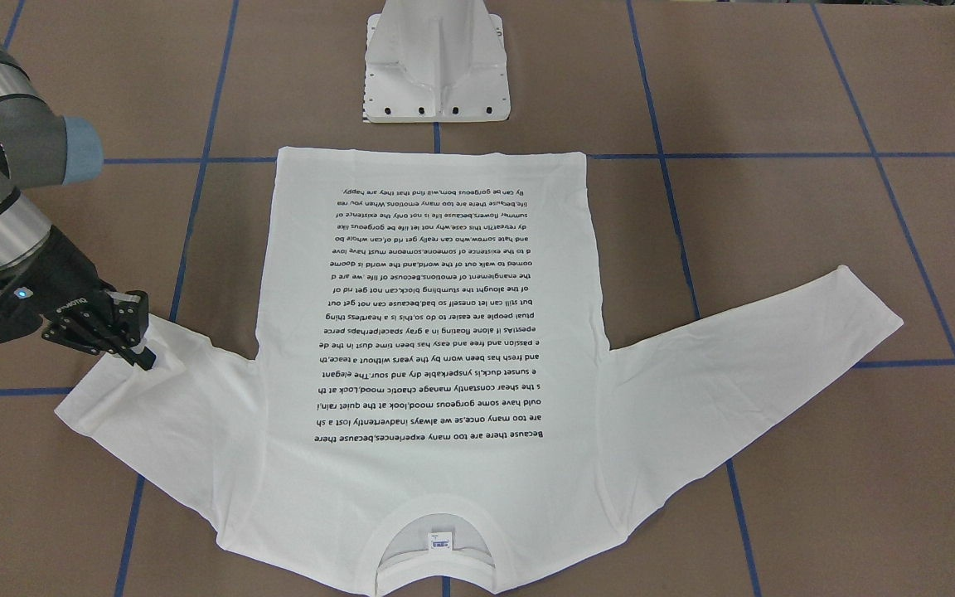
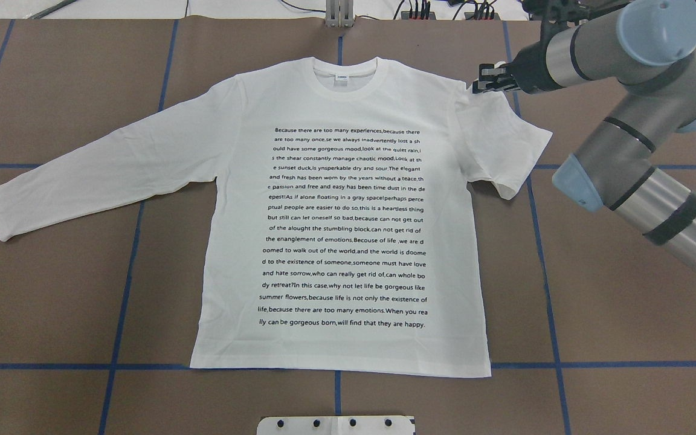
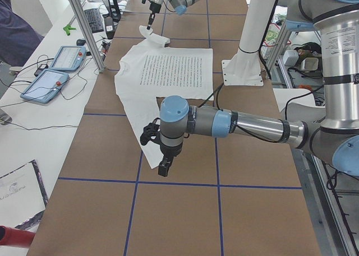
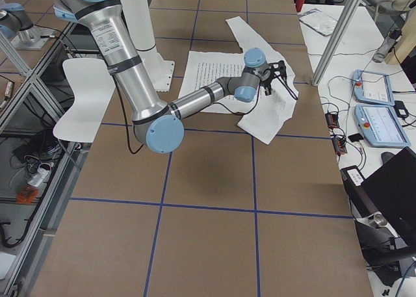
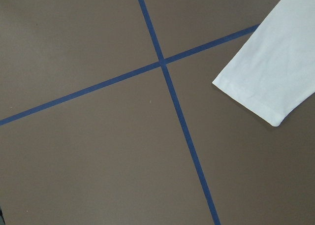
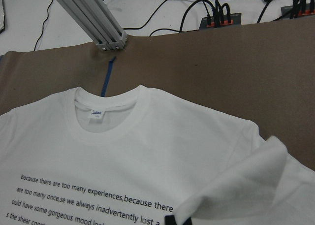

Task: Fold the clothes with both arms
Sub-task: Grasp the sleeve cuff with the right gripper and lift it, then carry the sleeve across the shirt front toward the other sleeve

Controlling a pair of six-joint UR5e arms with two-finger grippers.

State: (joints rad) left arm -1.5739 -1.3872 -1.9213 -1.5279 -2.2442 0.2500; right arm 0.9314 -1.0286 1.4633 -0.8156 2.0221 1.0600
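Item: T-shirt (image 2: 239, 211), flat on table (image 2: 52, 290), text up, collar at 12 o'clock overhead. I see the right gripper (image 2: 482, 83) pinching its folded sleeve (image 2: 505, 145) at 1 o'clock. The left gripper (image 3: 164, 167) hovers near the other cuff (image 5: 275, 82); I cannot tell how its jaws stand.

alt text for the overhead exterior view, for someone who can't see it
A white long-sleeved T-shirt lies flat, printed text up, on a brown table gridded with blue tape. The jaws of the right gripper pinch the sleeve on the view's right, folded back to the shoulder; the other sleeve lies stretched out.
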